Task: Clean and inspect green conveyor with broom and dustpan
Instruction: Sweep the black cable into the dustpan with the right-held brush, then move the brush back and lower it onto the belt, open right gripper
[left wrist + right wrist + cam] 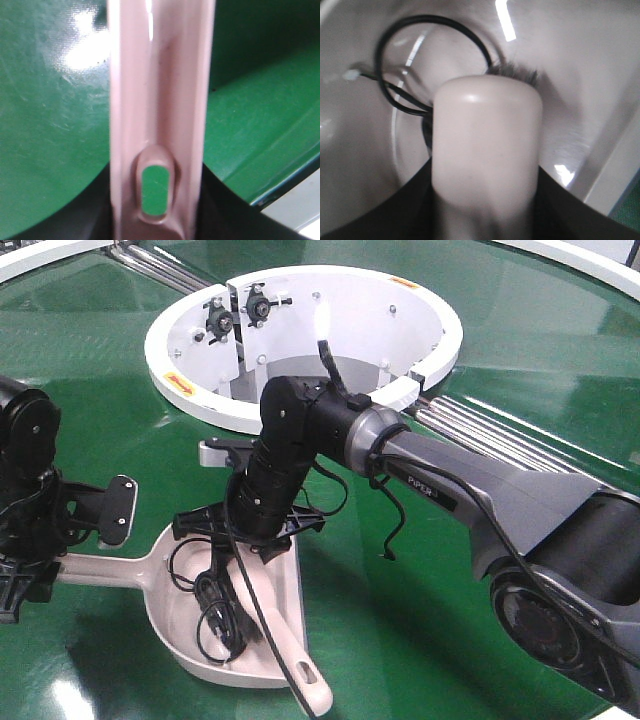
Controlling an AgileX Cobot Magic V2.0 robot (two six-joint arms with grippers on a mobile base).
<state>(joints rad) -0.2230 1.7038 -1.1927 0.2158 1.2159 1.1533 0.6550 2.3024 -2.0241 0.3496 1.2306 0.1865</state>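
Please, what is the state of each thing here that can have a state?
left claw: shut on the dustpan handle.
right claw: shut on the broom.
dustpan: resting on the green conveyor.
broom: bristles down inside the dustpan.
black cable: looped loose in the dustpan.

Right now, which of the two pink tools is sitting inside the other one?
The broom, the narrow one with dark bristles. Its brush end is down inside the wide dustpan on the green conveyor.

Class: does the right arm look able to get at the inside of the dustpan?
Probably yes. The right claw hangs over the dustpan, holding the broom with bristles inside the pan. Only a black cable lies there; the left claw grips the handle off to one side.
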